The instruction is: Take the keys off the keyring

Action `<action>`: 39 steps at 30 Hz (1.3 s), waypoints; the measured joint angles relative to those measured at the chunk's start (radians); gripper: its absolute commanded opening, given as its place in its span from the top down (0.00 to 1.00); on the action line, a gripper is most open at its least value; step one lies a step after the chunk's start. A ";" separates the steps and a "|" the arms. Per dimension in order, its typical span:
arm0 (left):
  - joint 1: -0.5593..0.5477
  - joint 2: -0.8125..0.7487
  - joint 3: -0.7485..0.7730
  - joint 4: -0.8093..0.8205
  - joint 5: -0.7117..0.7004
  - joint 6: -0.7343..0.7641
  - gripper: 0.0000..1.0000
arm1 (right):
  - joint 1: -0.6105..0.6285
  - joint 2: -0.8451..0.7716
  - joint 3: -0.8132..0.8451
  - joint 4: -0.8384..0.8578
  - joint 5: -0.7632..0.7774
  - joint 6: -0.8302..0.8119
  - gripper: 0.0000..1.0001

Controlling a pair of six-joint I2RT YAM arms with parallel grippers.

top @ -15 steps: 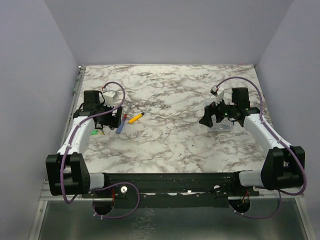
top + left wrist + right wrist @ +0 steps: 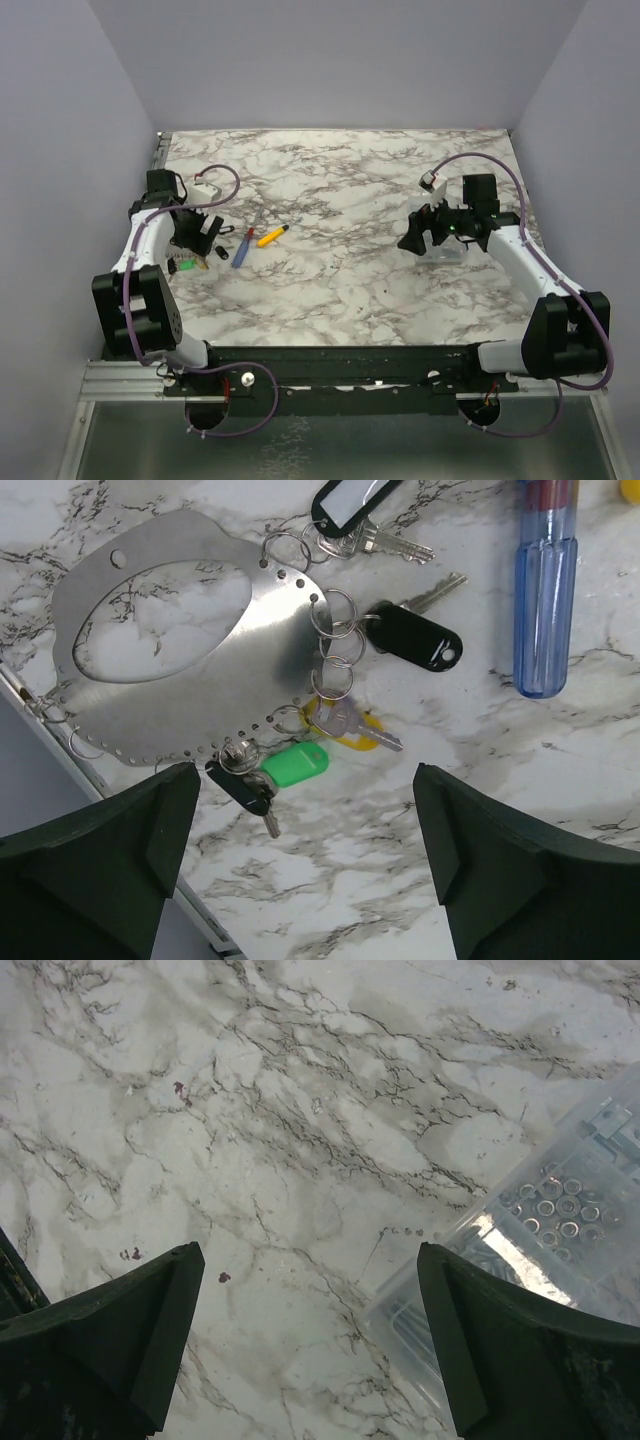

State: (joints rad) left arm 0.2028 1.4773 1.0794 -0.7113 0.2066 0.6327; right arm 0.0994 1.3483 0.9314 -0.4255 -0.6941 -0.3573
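The keyring is a flat oval steel plate (image 2: 180,650) with small split rings along its edge. Several keys hang from the rings: two with black tags (image 2: 415,635) (image 2: 345,505), one with a yellow tag (image 2: 352,732), one with a green tag (image 2: 295,763), and a small black key (image 2: 240,785). In the top view the bunch (image 2: 190,265) lies near the table's left edge. My left gripper (image 2: 305,880) (image 2: 197,235) is open and empty, hovering just above the keys. My right gripper (image 2: 310,1350) (image 2: 415,232) is open and empty beside a clear plastic box at the right.
A blue-handled stick (image 2: 545,610) (image 2: 241,255) lies right of the keys, with a yellow one (image 2: 271,236) nearby. The table's left edge (image 2: 40,740) runs close to the plate. A clear plastic box of washers (image 2: 540,1250) (image 2: 447,250) sits beside my right gripper.
My left arm has swung to the left, and its gripper now sits closer to the keys at the table's left edge. The right arm has not moved.
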 measured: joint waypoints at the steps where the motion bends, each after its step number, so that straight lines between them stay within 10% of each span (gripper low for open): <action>1: 0.000 0.014 0.006 -0.004 -0.006 0.018 0.08 | 0.000 0.000 0.000 -0.004 -0.002 -0.002 0.00; 11: 0.000 0.142 0.029 -0.023 -0.034 0.122 0.37 | 0.005 0.000 0.005 -0.033 -0.018 -0.003 0.00; 20: 0.000 0.101 -0.024 -0.014 0.012 -0.095 0.52 | 0.005 0.000 0.010 -0.034 -0.025 -0.003 0.00; 39: 0.000 0.164 -0.115 0.136 -0.083 -0.348 0.46 | 0.005 0.000 0.010 -0.033 -0.025 -0.002 0.00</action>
State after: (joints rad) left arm 0.2031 1.6413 0.9642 -0.5755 0.1234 0.2848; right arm 0.1040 1.3483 0.9417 -0.4583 -0.7193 -0.3592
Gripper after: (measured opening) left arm 0.499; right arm 0.998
